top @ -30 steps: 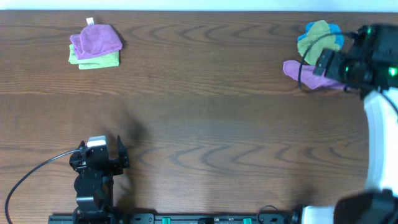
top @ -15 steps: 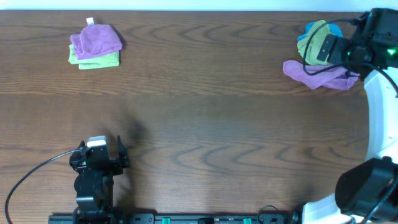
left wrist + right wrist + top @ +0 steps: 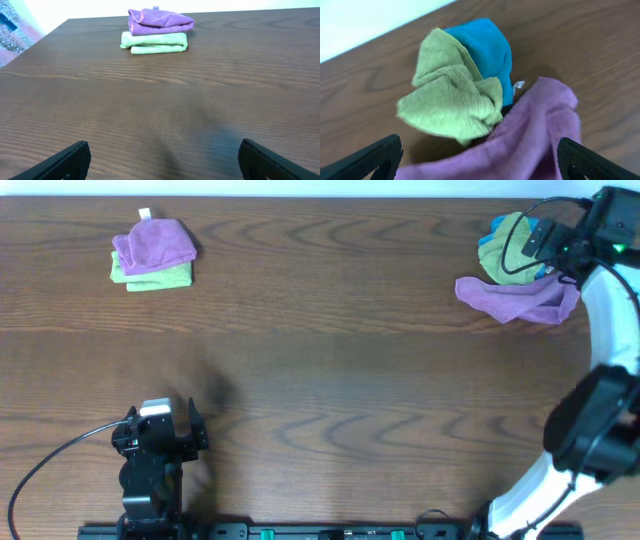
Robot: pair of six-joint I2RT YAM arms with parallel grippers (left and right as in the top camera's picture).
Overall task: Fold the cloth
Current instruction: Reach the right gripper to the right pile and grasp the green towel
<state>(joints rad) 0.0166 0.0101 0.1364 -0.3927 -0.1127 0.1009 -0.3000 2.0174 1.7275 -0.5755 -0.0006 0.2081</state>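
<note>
The cloth (image 3: 503, 246) is lime-green and lies crumpled at the far right of the table, partly on top of a bright blue cloth (image 3: 540, 228). In the right wrist view the cloth (image 3: 450, 95) fills the middle, with the blue cloth (image 3: 487, 50) behind it. My right gripper (image 3: 480, 152) is open, its dark fingertips (image 3: 387, 152) wide apart, and it hangs over a purple cloth (image 3: 535, 130) just short of the green one. From overhead the right gripper (image 3: 545, 242) sits at the pile's right side. My left gripper (image 3: 197, 427) is open near the front left, over bare wood (image 3: 162, 152).
The loose purple cloth (image 3: 518, 298) spreads in front of the pile. A folded stack, purple cloth (image 3: 153, 243) over a green one (image 3: 150, 276), lies at the far left and shows in the left wrist view (image 3: 155, 32). The table's far edge (image 3: 320, 198) runs close behind both piles.
My right arm has swung back toward the far right corner, so the purple cloth it covered now shows for the most part. The left arm and the cloths have not moved.
</note>
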